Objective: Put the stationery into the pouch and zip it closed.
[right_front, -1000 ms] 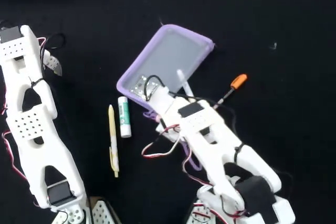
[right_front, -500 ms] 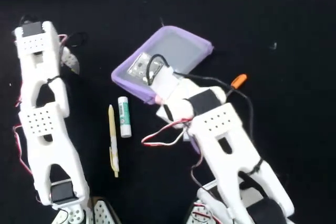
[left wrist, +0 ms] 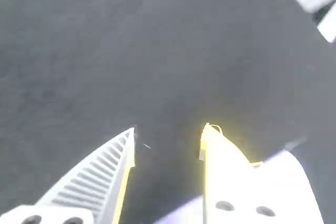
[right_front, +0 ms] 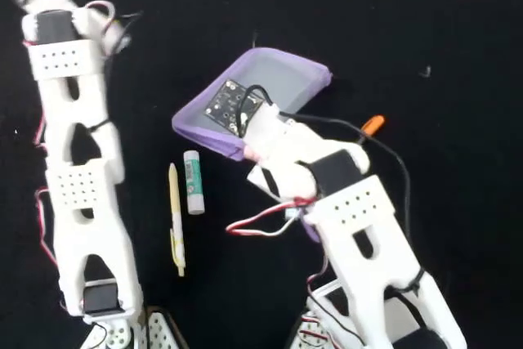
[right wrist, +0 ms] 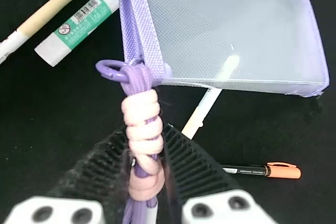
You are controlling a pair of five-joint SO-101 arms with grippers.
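The right gripper is clamped on the cord of the pouch, which lies mid-table. A white pen is part behind the mesh, part sticking out. The left gripper is agape and empty, over bare cloth at the far corner. The glue stick and yellow pen lie near the pouch.

Recommended: hold the cord taut to steady the pouch during loading.

The table is black cloth. The room beyond is indistinct.
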